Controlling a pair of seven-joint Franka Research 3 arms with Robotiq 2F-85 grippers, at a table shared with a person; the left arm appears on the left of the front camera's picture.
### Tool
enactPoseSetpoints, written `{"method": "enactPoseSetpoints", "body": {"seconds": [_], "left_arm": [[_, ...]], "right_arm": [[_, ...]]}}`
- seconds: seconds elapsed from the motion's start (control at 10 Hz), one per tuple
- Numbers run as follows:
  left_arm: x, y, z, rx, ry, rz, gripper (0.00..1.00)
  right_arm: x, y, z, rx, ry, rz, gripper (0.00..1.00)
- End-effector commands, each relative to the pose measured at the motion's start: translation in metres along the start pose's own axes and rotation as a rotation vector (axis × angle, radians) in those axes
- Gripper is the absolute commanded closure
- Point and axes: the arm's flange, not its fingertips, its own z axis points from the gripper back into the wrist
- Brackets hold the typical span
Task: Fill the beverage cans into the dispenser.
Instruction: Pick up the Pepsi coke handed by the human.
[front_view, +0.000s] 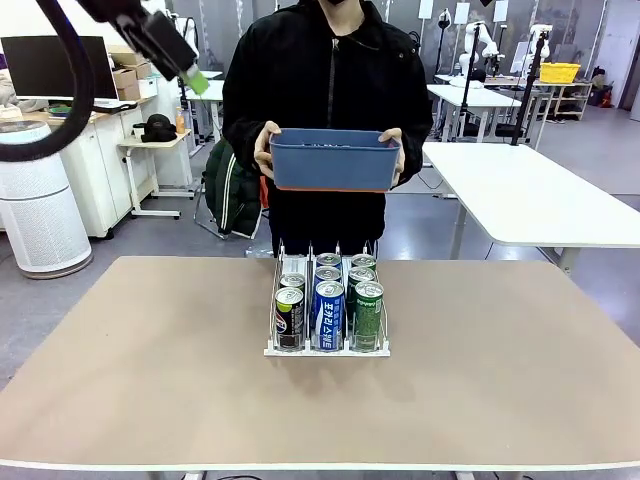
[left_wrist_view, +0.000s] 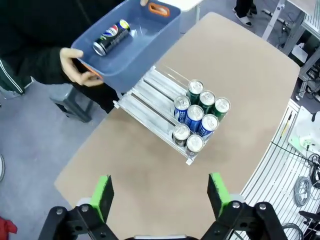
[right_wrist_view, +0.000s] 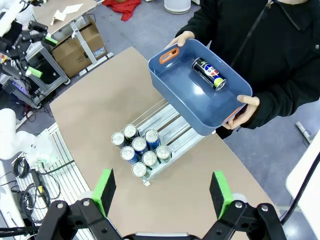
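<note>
The dispenser (front_view: 276, 349) stands mid-table, its three lanes holding several upright beverage cans (front_view: 328, 300): black on the left, blue in the middle, green on the right. In the wrist views the cans (left_wrist_view: 194, 112) (right_wrist_view: 140, 145) crowd the near end, and the dispenser's (left_wrist_view: 145, 102) (right_wrist_view: 167, 120) far end is bare. A person holds a blue bin (front_view: 335, 165) over the far edge, with one black can (left_wrist_view: 111, 37) (right_wrist_view: 209, 73) lying in it. My left gripper (left_wrist_view: 160, 195) and right gripper (right_wrist_view: 162, 192) hang open high above the table, nothing between their fingers.
The brown table (front_view: 150, 350) has wide free room on both sides of the dispenser. My left arm's green pad (front_view: 197, 80) shows at the upper left. Behind the person stand a white table (front_view: 530, 190) and a white cylinder (front_view: 40, 200).
</note>
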Motion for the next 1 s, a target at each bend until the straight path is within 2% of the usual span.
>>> {"method": "enactPoseSetpoints", "body": {"seconds": [0.0, 0.1, 0.2, 0.6, 0.7, 0.9], "left_arm": [[0.017, 0.011, 0.012, 0.024, 0.027, -0.033, 0.0], [0.024, -0.001, 0.0, 0.047, 0.109, -0.056, 0.0], [0.01, 0.003, 0.01, 0.01, -0.005, -0.01, 0.0], [0.019, 0.002, 0.011, 0.016, 0.016, -0.024, 0.0], [0.015, 0.002, 0.003, -0.081, -0.024, 0.001, 0.0], [0.019, 0.011, 0.013, -0.114, -0.129, 0.011, 0.0]], "right_arm": [[0.0, 0.001, 0.001, 0.001, 0.002, 0.002, 0.0], [0.0, 0.001, 0.001, 0.001, 0.002, 0.002, 0.0], [0.0, 0.001, 0.001, 0.001, 0.002, 0.002, 0.0], [0.0, 0.001, 0.001, 0.001, 0.002, 0.002, 0.0], [0.0, 0.001, 0.001, 0.001, 0.002, 0.002, 0.0], [0.0, 0.001, 0.001, 0.001, 0.002, 0.002, 0.0]]}}
